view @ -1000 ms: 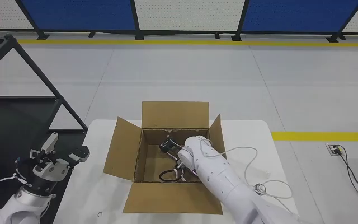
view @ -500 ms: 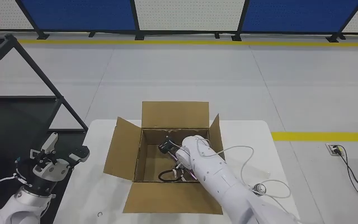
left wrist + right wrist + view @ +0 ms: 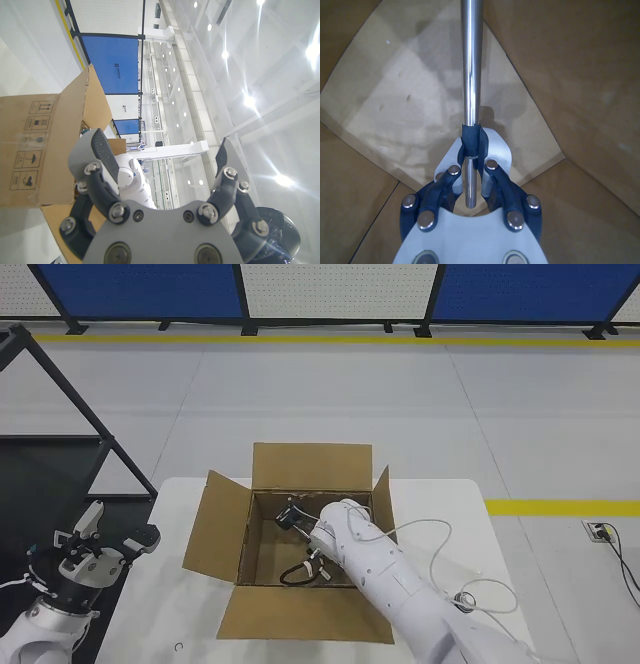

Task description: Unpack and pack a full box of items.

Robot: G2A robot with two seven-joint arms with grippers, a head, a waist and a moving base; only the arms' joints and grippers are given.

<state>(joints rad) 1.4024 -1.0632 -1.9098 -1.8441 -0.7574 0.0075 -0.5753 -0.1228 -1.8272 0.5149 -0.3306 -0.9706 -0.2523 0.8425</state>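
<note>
White table point(image 3: 165, 604) takes the lower part of the top view, and a small dark ring point(image 3: 178, 645) lies on it near the bottom edge of the frame. At the lower left of the frame, just beside the table's left edge, is the left gripper point(image 3: 118, 530), turned upward toward the ceiling. Its jaws are spread wide and hold nothing; between the two ribbed pads point(image 3: 103, 150) there is only air. It is well apart from the cardboard box point(image 3: 312, 468).

The box sits on the table a little below the centre of the top view, with its four flaps folded outward. The right arm point(image 3: 352, 549) comes from the lower right of the frame and goes down into the box near its right wall. Inside, the right gripper point(image 3: 471, 147) is closed tightly on a shiny metal rod point(image 3: 470, 62). The dark fingertips press the rod from both sides. A short piece of it sticks back toward the wrist, and the long piece runs forward above the brown bottom of the box. Where its far end rests, I cannot tell.

Behind the box lies the pale grey floor point(image 3: 300, 394). A black frame point(image 3: 60, 384) stands at the left edge. Farther back a yellow line point(image 3: 300, 337) crosses the upper part of the frame, and blue panels point(image 3: 130, 289) stand along the top edge.
</note>
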